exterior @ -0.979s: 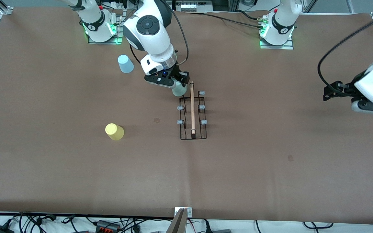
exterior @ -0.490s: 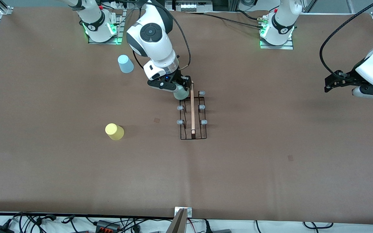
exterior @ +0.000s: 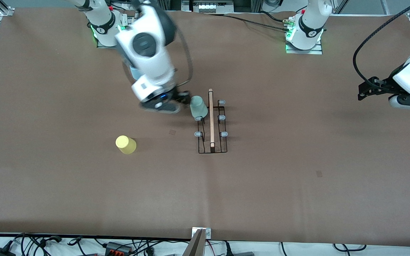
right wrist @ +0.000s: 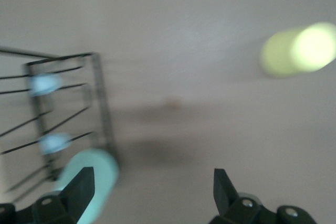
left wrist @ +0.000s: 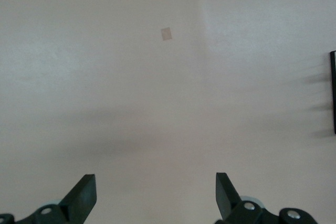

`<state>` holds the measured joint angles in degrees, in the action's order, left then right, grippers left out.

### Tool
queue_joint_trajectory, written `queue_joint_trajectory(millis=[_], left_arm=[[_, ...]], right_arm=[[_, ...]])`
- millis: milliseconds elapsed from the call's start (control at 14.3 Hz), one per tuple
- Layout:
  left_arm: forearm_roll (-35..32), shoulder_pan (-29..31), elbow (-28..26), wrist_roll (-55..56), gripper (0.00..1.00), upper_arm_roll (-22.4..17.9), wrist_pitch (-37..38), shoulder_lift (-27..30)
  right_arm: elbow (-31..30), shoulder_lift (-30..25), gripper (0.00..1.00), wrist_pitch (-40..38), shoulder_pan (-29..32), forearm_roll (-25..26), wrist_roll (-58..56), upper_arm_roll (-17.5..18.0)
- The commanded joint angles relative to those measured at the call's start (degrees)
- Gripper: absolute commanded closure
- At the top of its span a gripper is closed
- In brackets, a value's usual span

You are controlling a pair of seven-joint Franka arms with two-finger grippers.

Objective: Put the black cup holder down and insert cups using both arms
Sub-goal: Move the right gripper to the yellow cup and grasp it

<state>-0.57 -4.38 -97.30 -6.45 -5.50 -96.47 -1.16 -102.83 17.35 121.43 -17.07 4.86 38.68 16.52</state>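
1. Brown table covering (exterior: 297, 199), matte, spanning the whole work area; both arm bases stand along its edge farthest from the front camera.
2. Black cup holder (exterior: 212, 142): wire rack near the table's middle, upright, wooden rod (exterior: 211, 117) along its top, grey-blue tipped pegs (exterior: 198, 134) on both sides.
3. Pale green cup (exterior: 198, 106): upended on a peg at the rack's end farthest from the front camera, on the right arm's side; sits slightly tilted.
4. Yellow cup (exterior: 125, 144): upended on the table, well apart from the rack, toward the right arm's end.
5. Light blue cup (exterior: 133, 73): largely hidden under the right arm.
6. Right gripper (exterior: 167, 104): released, jaws spread and empty, just beside the green cup.
7. Left gripper (exterior: 368, 89): jaws spread, empty, waiting over bare table at the left arm's end.
8. Risk, judged: the green cup may slip off if barely seated; a finger could brush it and tip it or shift the light rack.
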Motion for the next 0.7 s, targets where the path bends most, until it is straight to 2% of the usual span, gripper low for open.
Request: queue_joint_trajectory(millis=[0, 210, 490, 630], left_arm=[[1.89, 1.39, 2.99, -0.86, 0.00, -0.57, 1.64, -2.00], [1.80, 3.23, 5.98, -1.29, 0.00, -0.66, 3.30, -1.21], [2.06, 3.41, 6.60, -1.64, 0.00, -0.65, 6.73, -0.07], [2.33, 3.59, 6.69, -1.55, 0.00, -0.57, 6.64, -0.24]], right_arm=[[-3.51, -0.31, 0.00, 1.25, 7.55, 0.32, -16.83, -2.96], [-9.04, 2.06, 0.00, 11.42, 10.30, 0.32, -28.38, -8.41], [-10.11, 7.77, 0.00, 23.12, 10.04, 0.24, -33.47, -9.66], [-9.93, 8.49, 0.00, 24.29, 9.69, 0.06, -34.38, -9.66]])
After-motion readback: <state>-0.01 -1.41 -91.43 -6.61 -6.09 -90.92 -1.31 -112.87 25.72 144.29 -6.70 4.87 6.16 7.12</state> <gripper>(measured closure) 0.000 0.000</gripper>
